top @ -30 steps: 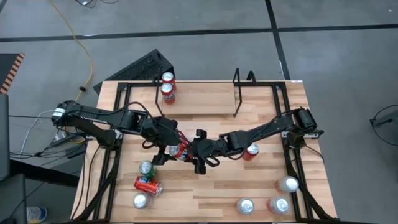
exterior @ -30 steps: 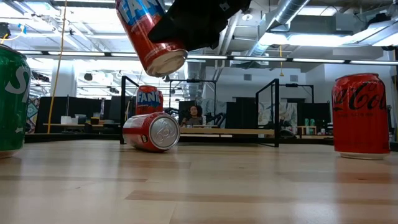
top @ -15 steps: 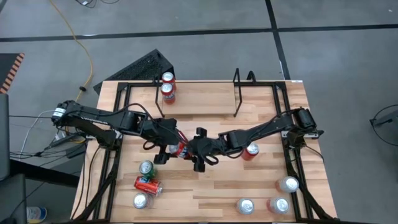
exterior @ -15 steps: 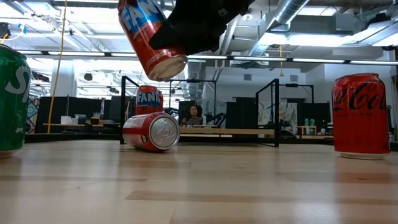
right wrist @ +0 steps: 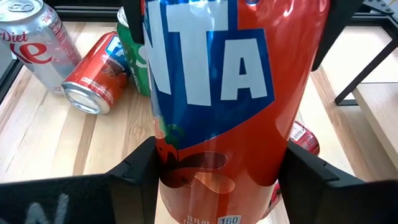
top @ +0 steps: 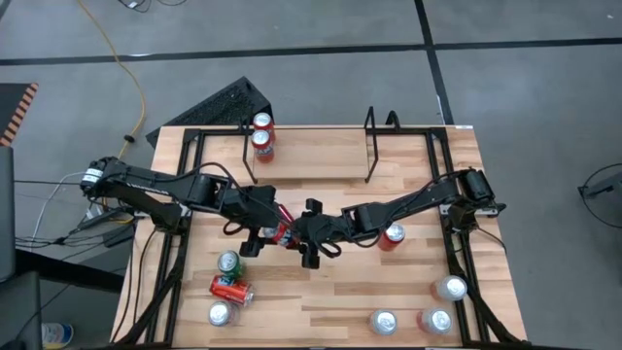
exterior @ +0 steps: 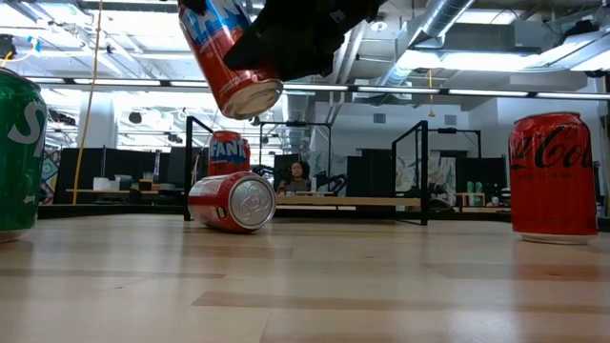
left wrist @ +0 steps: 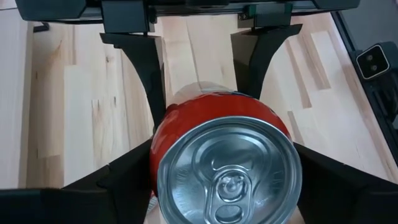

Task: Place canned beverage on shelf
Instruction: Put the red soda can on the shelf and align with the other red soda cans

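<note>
A red Fanta can (top: 284,233) hangs tilted above the table's middle, with my right gripper (right wrist: 221,180) shut on it. Its top end (left wrist: 227,174) faces my left gripper (left wrist: 224,162). That gripper is open, its fingers (left wrist: 127,177) standing close on either side of the top end. The shelf (top: 306,165) of thin black rods stands at the table's far side. Two red cans (top: 261,133) stand upright at its left end. My right gripper pinches the can's round side (right wrist: 168,180) between its two fingers (right wrist: 134,177), near the bottom end. It comes from the table's right, slanting down. The can is lifted clear and tilted, bottom end (exterior: 253,95) lowest. My left gripper: I cannot tell whether its fingers touch the can.
A green can (top: 228,261) stands near left of the grippers, beside a red can lying on its side (top: 231,289) and a silver-topped can (top: 220,313). A Coke can (top: 394,236) stands at the right. Three more cans (top: 435,321) stand at the near right.
The held can has shifted a little in the hold: in the low view its label shows a different part and its bottom end sits slightly more to the left. Both arms have stayed in place.
</note>
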### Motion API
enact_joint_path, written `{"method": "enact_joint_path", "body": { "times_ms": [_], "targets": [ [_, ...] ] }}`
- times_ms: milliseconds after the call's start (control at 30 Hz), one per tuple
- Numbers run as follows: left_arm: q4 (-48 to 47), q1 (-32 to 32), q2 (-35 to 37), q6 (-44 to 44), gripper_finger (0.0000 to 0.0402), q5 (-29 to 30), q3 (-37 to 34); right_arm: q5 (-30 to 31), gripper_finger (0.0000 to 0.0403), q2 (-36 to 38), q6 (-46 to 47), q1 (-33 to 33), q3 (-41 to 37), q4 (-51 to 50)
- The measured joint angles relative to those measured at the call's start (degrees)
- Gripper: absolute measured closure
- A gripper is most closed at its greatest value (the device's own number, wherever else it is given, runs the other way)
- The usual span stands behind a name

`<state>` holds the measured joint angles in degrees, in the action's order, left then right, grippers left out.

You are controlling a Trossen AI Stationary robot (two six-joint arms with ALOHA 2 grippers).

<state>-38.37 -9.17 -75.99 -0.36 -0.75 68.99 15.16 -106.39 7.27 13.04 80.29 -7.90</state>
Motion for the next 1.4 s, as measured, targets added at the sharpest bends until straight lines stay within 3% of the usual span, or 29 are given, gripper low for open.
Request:
{"method": "enact_joint_path", "body": {
  "times_ms": [633, 1400],
  "targets": [
    [-1.96, 0.0, -0.21, 1.01, 0.0118, 2.49, 0.37, -0.1, 0.011, 0.26, 0.59, -0.14, 0.42, -4.36],
    [-6.56, 0.0, -0.28, 1.83, 0.0118, 5.25, 4.31, 0.22, 0.0106, 0.32, -0.73, -0.55, 0.31, -4.7]
  ]
}}
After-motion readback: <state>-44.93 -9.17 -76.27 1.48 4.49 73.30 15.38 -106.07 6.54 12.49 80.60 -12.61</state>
